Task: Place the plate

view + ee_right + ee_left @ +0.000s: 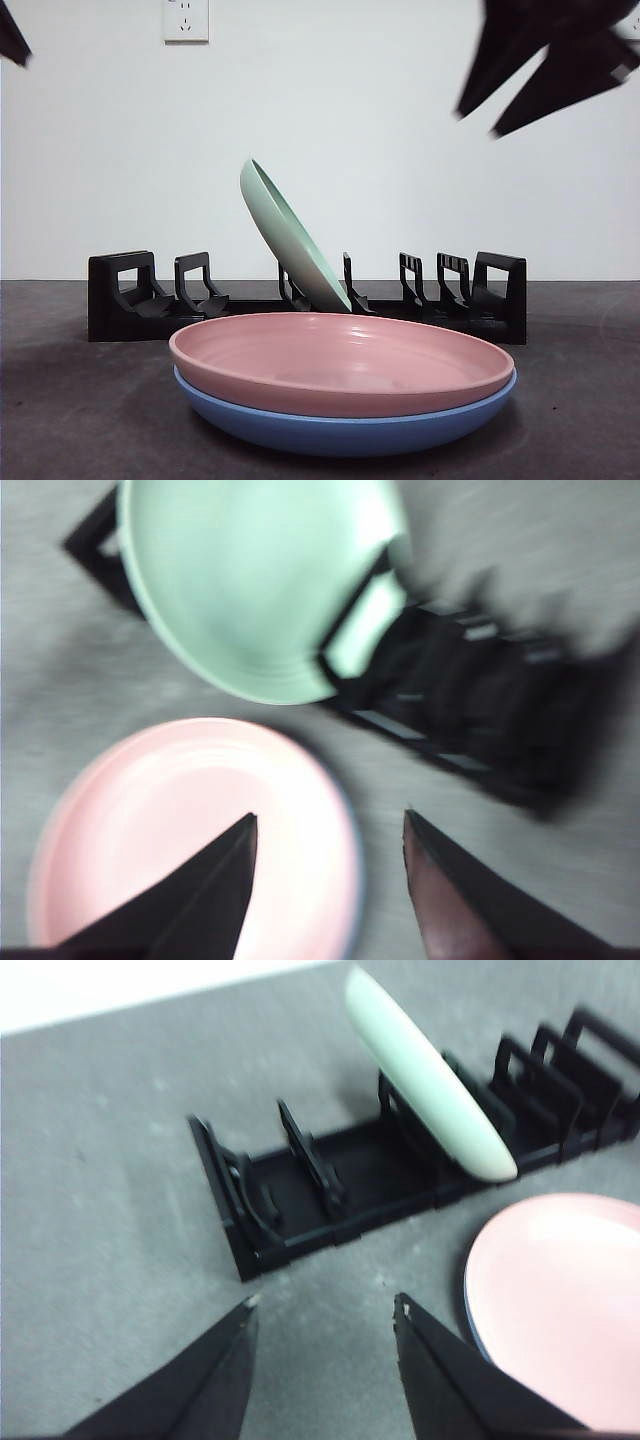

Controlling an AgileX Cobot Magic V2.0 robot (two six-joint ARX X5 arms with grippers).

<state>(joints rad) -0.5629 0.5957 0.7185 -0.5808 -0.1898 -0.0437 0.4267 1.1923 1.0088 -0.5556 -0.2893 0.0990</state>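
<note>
Plates pink (340, 360) and blue (330, 430) sit stacked on the counter before your rack (300, 305), only the green plate (290, 235) slotted, both claws (325, 1310) (330, 825) released and empty.

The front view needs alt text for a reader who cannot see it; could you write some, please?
A pink plate sits stacked on a blue plate on a dark table. Behind them, a green plate leans in a black rack. An open gripper hangs at upper right.

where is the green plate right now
In the front view the green plate leans tilted in a middle slot of the black rack, behind the pink plate stacked on the blue plate.
</note>
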